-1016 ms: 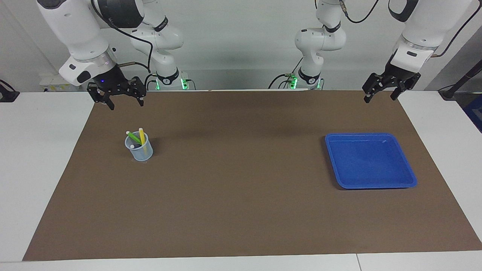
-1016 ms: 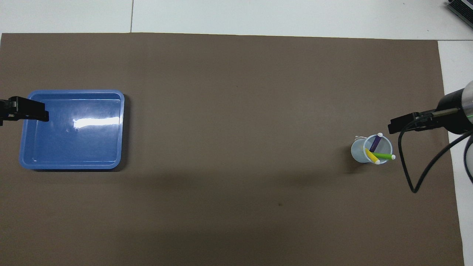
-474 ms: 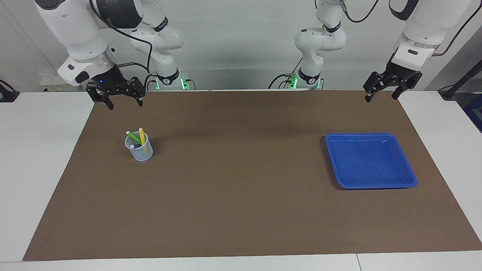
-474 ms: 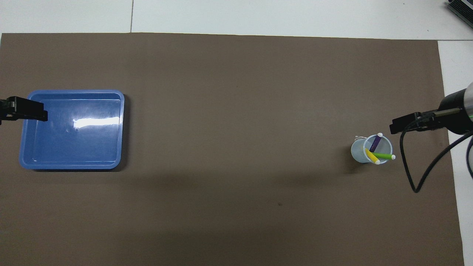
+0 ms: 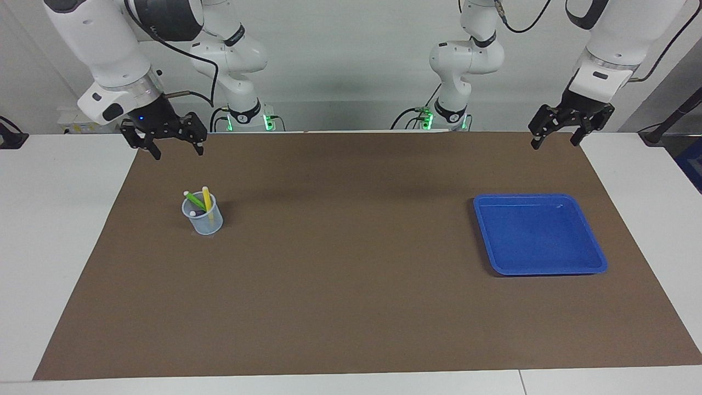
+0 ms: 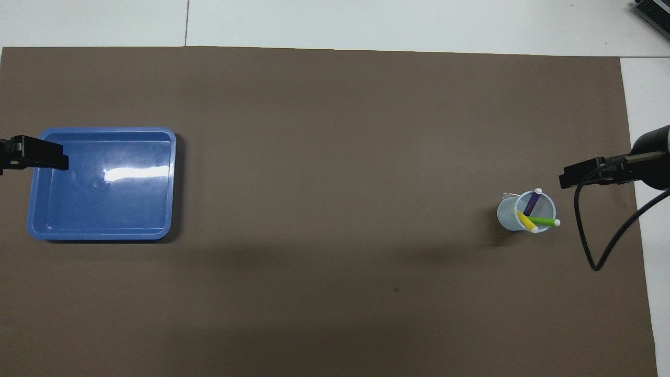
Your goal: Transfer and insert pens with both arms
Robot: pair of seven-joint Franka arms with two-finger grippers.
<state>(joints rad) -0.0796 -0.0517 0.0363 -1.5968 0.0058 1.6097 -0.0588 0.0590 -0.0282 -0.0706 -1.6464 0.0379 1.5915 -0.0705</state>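
Note:
A clear cup [image 5: 204,220] stands on the brown mat toward the right arm's end. In it lean the green pen [image 5: 194,200], the yellow pen [image 5: 206,197] and the purple pen [image 6: 533,202]. The cup [image 6: 505,214] and the green pen [image 6: 544,221] and yellow pen [image 6: 525,220] also show in the overhead view. My right gripper [image 5: 179,153] is open and empty, raised over the mat's edge at its own end, apart from the cup. My left gripper [image 5: 553,144] is open and empty, raised over the mat's edge at the left arm's end.
An empty blue tray [image 5: 599,262] lies on the mat toward the left arm's end. The brown mat [image 5: 351,285] covers most of the white table. Two smaller white arms with green lights stand at the robots' end.
My right gripper has drifted a little toward its own end of the table, away from the cup. The left gripper has barely moved. The pens and cup are unmoved.

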